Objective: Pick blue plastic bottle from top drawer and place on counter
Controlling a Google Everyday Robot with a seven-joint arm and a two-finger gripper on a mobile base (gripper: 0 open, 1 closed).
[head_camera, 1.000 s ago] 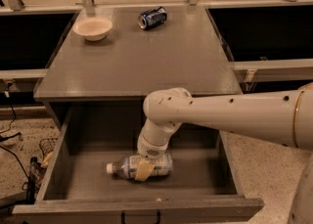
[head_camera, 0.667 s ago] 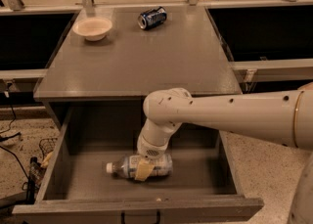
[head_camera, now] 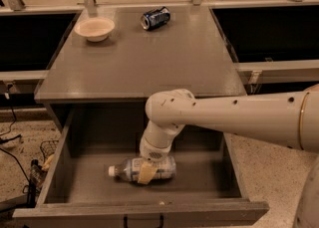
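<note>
Camera view: the top drawer (head_camera: 59,172) stands fully pulled out beneath the counter (head_camera: 149,62), its dark handle (head_camera: 143,220) at the lower edge of the frame. The blue plastic bottle (head_camera: 163,168) lies on its side on the drawer floor, roughly midway between the side walls and nearer the front panel than the back, with its white cap pointing left. The gripper (head_camera: 145,171) reaches down at a slight tilt over the middle of the bottle. One tan finger (head_camera: 146,173) presses across the label and the other is hidden behind, so the grip appears clamped on the bottle. Bare drawer floor lies on both sides of the bottle. On the counter's far edge sit a pale bowl (head_camera: 94,28) and a tipped soda can (head_camera: 155,17), well apart from the near edge.
</note>
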